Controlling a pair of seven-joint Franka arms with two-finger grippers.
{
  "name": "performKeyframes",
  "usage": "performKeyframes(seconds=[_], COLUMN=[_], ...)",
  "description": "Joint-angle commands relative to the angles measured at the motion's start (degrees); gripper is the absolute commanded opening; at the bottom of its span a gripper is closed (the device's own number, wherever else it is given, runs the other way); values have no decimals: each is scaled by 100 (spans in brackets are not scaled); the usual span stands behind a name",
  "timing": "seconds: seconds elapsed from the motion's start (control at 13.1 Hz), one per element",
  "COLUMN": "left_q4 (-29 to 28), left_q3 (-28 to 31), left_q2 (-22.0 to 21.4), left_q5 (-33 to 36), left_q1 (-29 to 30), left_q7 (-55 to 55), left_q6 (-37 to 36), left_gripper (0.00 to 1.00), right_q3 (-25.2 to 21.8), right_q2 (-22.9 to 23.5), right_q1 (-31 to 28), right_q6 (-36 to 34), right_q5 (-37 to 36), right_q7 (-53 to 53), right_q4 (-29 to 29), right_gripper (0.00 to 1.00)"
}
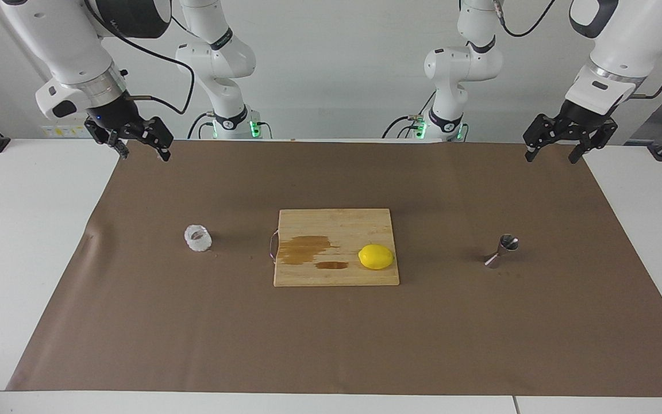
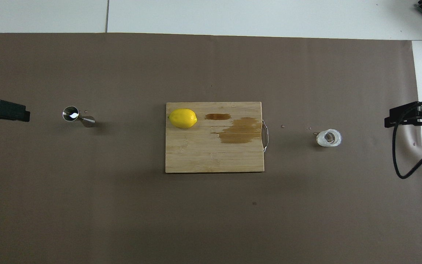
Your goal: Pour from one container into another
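Note:
The squat clear glass cup (image 1: 197, 238) with a bumpy whitish wall stands upright on the brown mat toward the right arm's end; it also shows in the overhead view (image 2: 328, 138). The steel hourglass jigger (image 1: 501, 250) stands upright toward the left arm's end, its mouth shining in the overhead view (image 2: 71, 113). My right gripper (image 1: 142, 152) hangs open and empty in the air over the mat's edge near its base, well apart from the cup. My left gripper (image 1: 552, 156) hangs open and empty over the mat's edge at its own end, well apart from the jigger.
A wooden cutting board (image 1: 337, 221) with a wire handle lies mid-table between cup and jigger. It has dark wet stains (image 1: 303, 249) and a yellow lemon (image 1: 376, 256) on it. The brown mat (image 1: 331, 339) covers most of the white table.

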Motion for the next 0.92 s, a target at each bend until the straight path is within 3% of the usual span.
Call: performKeyframes(seconds=[0.0, 0.84], left_q4=[-93, -120], left_q3=[-19, -45], left_q2=[-91, -91], left_q5=[95, 77], left_q1=[37, -42], left_q7=[14, 23], left_q6=[85, 84], left_gripper=[100, 100], right_q3=[21, 21], right_q2=[-121, -121], right_q1=[-13, -13], right_q6=[-26, -26], right_q5=[-47, -47], right_q7=[73, 73], right_q4=[-127, -127], right_gripper=[100, 100])
